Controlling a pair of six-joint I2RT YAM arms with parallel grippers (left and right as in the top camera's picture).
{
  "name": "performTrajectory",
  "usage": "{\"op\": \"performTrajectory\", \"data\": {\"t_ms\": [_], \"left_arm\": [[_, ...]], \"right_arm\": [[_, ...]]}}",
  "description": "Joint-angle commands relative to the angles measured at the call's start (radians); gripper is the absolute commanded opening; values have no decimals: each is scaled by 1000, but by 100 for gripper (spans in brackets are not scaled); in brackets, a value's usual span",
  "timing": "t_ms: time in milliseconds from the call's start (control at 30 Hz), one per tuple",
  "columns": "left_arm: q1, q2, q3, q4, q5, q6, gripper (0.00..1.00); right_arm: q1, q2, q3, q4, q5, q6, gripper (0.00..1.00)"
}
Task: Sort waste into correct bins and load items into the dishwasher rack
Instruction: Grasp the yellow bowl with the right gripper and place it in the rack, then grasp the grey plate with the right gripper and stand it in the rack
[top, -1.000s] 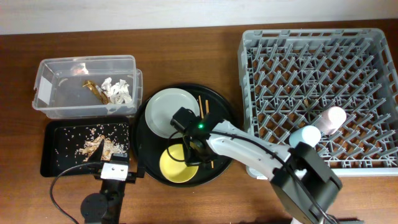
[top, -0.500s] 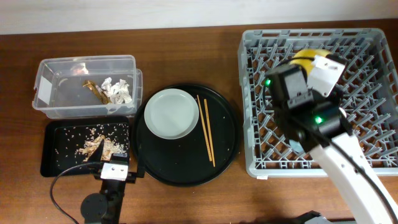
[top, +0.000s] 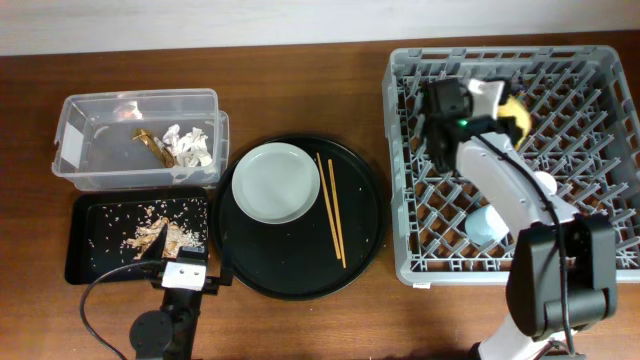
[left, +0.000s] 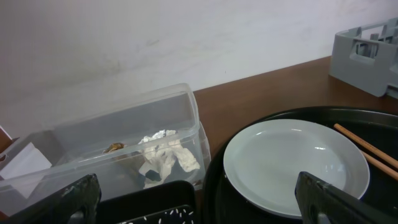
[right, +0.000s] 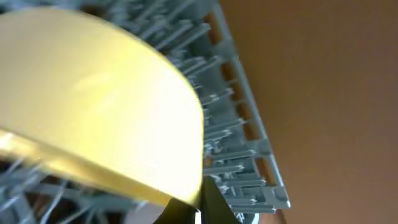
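My right gripper (top: 503, 103) is shut on the rim of the small yellow bowl (top: 514, 110), tilted over the far part of the grey dishwasher rack (top: 408, 150). In the right wrist view the bowl (right: 93, 93) fills the left half of the frame, pinched by the fingers (right: 194, 204) above the rack's pegs (right: 239, 130). The light blue cup (top: 486, 222) and the pink cup (top: 543, 184) stand in the rack. The pale grey plate (top: 275, 182) and two chopsticks (top: 332, 208) lie on the round black tray. My left gripper (left: 211, 211) is open and empty, near the plate (left: 292, 165).
The clear box (top: 100, 150) holds white paper scraps (top: 188, 145) and a brown wrapper (top: 152, 143). The shallow black tray (top: 85, 250) holds crumbly food leftovers (top: 155, 233). The large round black tray (top: 365, 235) lies between the bins and the rack.
My right gripper took the yellow bowl off the round black tray and carried it right, over the far part of the rack. The left arm has not moved.
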Motion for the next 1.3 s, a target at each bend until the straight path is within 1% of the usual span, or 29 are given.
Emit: {"op": "performTrajectory", "data": {"t_ms": [0, 33, 67, 100, 133, 167, 200, 233, 300, 333, 367, 400, 433, 500, 567, 667, 700, 733, 767, 800, 867, 933, 1000, 1033, 1067, 1100, 1133, 1167, 1267], "left_arm": [[6, -6, -8, 2, 0, 12, 99], [6, -6, -8, 2, 0, 12, 99], [6, -6, -8, 2, 0, 12, 99], [6, -6, -8, 2, 0, 12, 99], [6, -6, -8, 2, 0, 12, 99], [6, -6, -8, 2, 0, 12, 99], [6, -6, -8, 2, 0, 12, 99], [6, -6, -8, 2, 0, 12, 99], [6, -6, -8, 2, 0, 12, 99], [6, -6, -8, 2, 0, 12, 99], [6, -6, -8, 2, 0, 12, 99], [6, -6, -8, 2, 0, 12, 99], [6, -6, -8, 2, 0, 12, 99], [6, -6, -8, 2, 0, 12, 99], [6, -6, -8, 2, 0, 12, 99], [6, -6, -8, 2, 0, 12, 99], [6, -6, -8, 2, 0, 12, 99], [6, -6, -8, 2, 0, 12, 99], [6, -6, -8, 2, 0, 12, 99], [6, -6, -8, 2, 0, 12, 99], [6, -6, -8, 2, 0, 12, 99], [6, -6, -8, 2, 0, 12, 99], [6, -6, -8, 2, 0, 12, 99], [6, -6, -8, 2, 0, 12, 99], [6, -6, -8, 2, 0, 12, 99], [6, -6, -8, 2, 0, 12, 99], [6, -6, -8, 2, 0, 12, 99], [6, -6, -8, 2, -1, 12, 99], [6, -6, -8, 2, 0, 12, 99]], "right_arm": [[73, 6, 4, -94, -52, -19, 32], [90, 6, 4, -114, -48, -3, 34], [114, -4, 8, -155, -40, 57, 42], [131, -25, 21, -202, -42, 132, 46], [161, -68, 59, -285, -89, 200, 53], [184, -101, 93, -341, -167, 223, 53], [217, -145, 125, -382, -278, 223, 54], [260, -198, 151, -400, -452, 222, 56], [342, -266, 155, -403, -882, 223, 56], [377, -258, 151, -386, -1092, 223, 56], [412, -234, 139, -347, -1209, 247, 55], [441, -206, 127, -309, -1242, 311, 55], [494, -125, 106, -219, -1241, 443, 55], [514, 11, 105, -114, -1242, 595, 54], [512, 114, 105, -18, -1242, 690, 54], [512, 205, 105, 43, -1235, 772, 48], [515, 238, 105, 43, -1238, 792, 42], [515, 271, 104, 36, -1239, 792, 39], [513, 282, 104, 14, -1241, 792, 15], [512, 266, 104, -6, -1240, 789, 4], [507, 207, 104, -35, -1192, 787, 4], [489, 34, 104, -79, -1030, 676, 4], [443, -200, 104, -164, -683, 546, 4], [393, -323, 104, -183, -439, 416, 4], [359, -380, 104, -181, -296, 339, 4], [315, -417, 104, -175, -146, 282, 4], [239, -439, 104, -162, 15, 229, 4], [134, -431, 103, -140, 114, 187, 4], [-28, -381, 103, -61, 96, 170, 4]]}}
